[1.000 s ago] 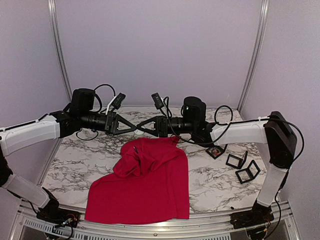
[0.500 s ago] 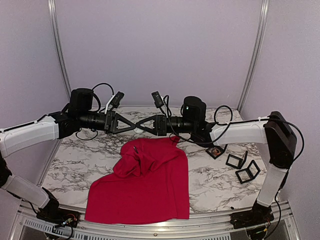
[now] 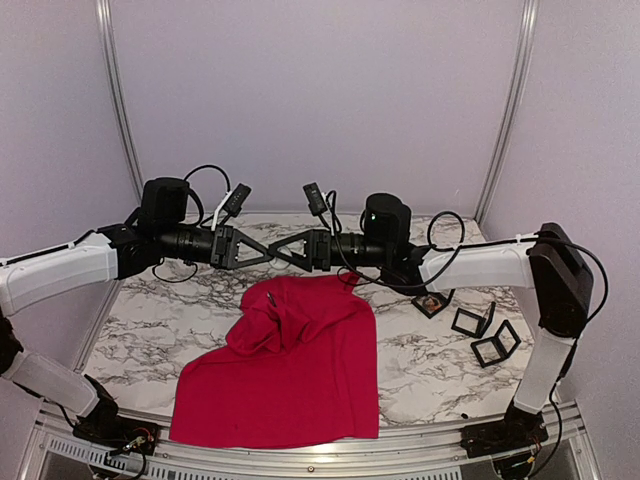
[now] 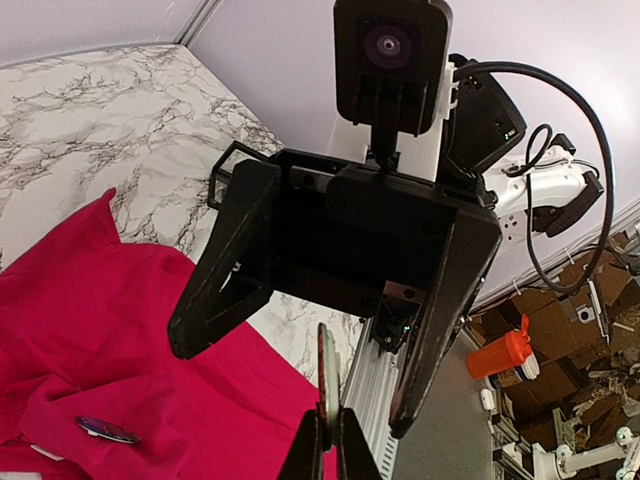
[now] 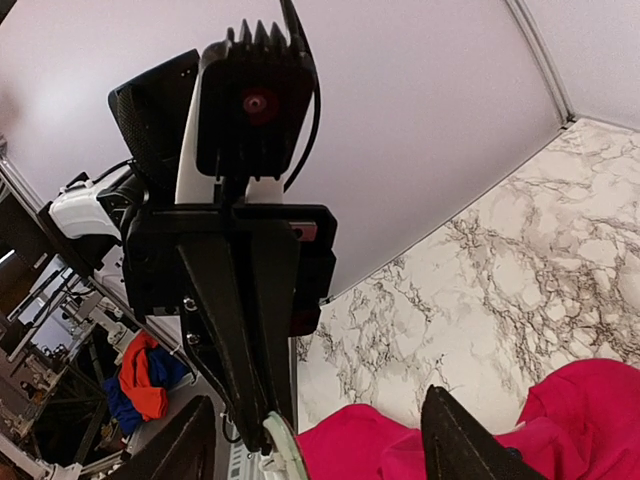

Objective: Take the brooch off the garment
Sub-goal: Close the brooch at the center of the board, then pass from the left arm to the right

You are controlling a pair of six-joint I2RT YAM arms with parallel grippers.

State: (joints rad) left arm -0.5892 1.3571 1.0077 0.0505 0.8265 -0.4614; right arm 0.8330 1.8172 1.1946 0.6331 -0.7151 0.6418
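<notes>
1. lilac walls are closing in all round, a white marbled desk [image 3: 430, 360] is lying underneath, and both arms are reaching in from the sides and meeting in mid-air above it.
2. the red t-shirt [image 3: 300, 370] is lying crumpled on the desk, left of centre. its bunched end is pointing to the far side, just below where the arms are meeting.
3. the left claw [image 4: 324, 440] is pressing tight on a thin flat piece [image 4: 326, 365], which is showing edge-on and sticking up out of the fingertips, clear of the fabric.
4. the right claw [image 5: 320, 410] is gaping wide and facing the left one. its fingers are spreading either side of that piece and, as far as the wrist views are showing, not touching it.
5. a dark oval disc [image 4: 106, 430] is sitting on the t-shirt's folds, down below the claws. i'm not able to tell whether the brooch proper is this disc or the piece up in the air.
6. on progress, i'm judging it two ways. if the pinched piece is the brooch, it is already off and a hand-over is looking likely, with the setting-down left. if the disc is the brooch, the removal itself is left.
7. i'm counting two arms, two claws, one t-shirt, one disc and one pinched piece. three small black cases [image 3: 470, 320] are sitting on the right of the desk, well apart from the t-shirt.
</notes>
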